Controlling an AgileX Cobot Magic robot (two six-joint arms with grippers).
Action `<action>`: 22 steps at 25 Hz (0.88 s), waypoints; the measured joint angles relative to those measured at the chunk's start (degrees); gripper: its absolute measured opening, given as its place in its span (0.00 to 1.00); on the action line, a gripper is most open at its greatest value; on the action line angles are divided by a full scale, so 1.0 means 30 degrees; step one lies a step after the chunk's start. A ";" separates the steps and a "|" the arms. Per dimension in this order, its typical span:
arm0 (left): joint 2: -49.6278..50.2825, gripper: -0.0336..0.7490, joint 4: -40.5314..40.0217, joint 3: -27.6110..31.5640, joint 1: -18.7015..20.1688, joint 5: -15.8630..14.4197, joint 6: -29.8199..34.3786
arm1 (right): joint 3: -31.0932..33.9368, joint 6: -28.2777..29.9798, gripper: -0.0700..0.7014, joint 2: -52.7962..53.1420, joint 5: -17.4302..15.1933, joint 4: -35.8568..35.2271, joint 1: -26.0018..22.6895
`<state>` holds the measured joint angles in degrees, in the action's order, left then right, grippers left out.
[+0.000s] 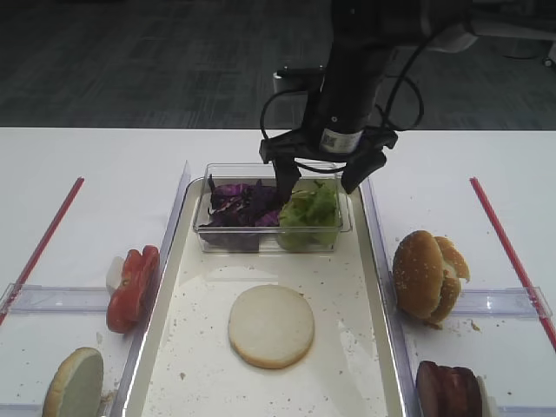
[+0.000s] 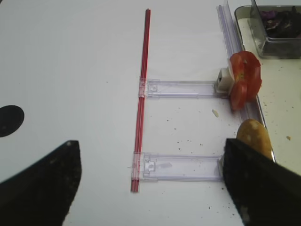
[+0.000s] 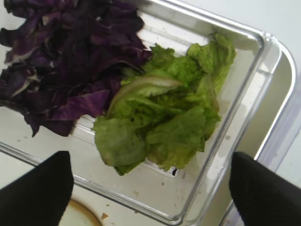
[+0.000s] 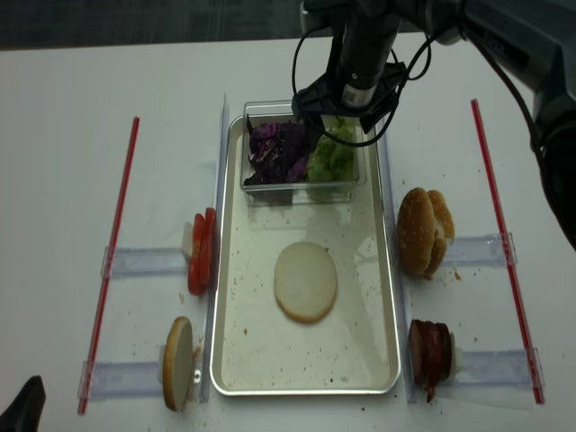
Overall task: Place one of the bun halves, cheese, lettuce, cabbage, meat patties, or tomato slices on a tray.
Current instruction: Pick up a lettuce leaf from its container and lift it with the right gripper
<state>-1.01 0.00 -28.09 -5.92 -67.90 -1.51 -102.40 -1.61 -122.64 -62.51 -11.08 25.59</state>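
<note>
My right gripper hangs open over the clear tub, its jaws straddling the lettuce without touching it. Purple cabbage fills the tub's left side. One bun half lies cut face up on the cream tray. Tomato slices and another bun half stand on edge left of the tray. More bun halves and meat patties stand on its right. The cheese is out of view. My left gripper is open over bare table near the tomato slices.
The clear tub sits across the tray's far end. Red strips run along both sides of the table. Clear plastic holders jut from the tray's left rim toward the left strip.
</note>
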 joint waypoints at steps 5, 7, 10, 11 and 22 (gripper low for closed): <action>0.0000 0.77 0.0000 0.0000 0.0000 0.0000 0.0000 | 0.0000 0.0000 0.78 -0.0441 -0.0003 -0.0028 0.0000; 0.0000 0.77 0.0000 0.0000 0.0000 0.0000 0.0000 | 0.0000 0.0000 0.74 -0.0441 -0.0003 -0.0028 0.0000; 0.0000 0.77 0.0000 0.0000 0.0000 0.0000 0.0000 | 0.0000 0.0000 0.70 -0.0441 0.0042 -0.0028 0.0000; 0.0000 0.77 0.0000 0.0000 0.0000 0.0000 0.0000 | 0.0000 0.0090 0.68 -0.0441 0.0151 -0.0028 0.0000; 0.0000 0.77 0.0000 0.0000 0.0000 0.0000 0.0000 | 0.0000 0.0301 0.66 -0.0441 0.1258 0.0130 0.0000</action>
<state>-1.01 0.00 -28.09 -5.92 -67.90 -1.51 -102.40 -0.71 -123.97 -58.73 -10.69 25.59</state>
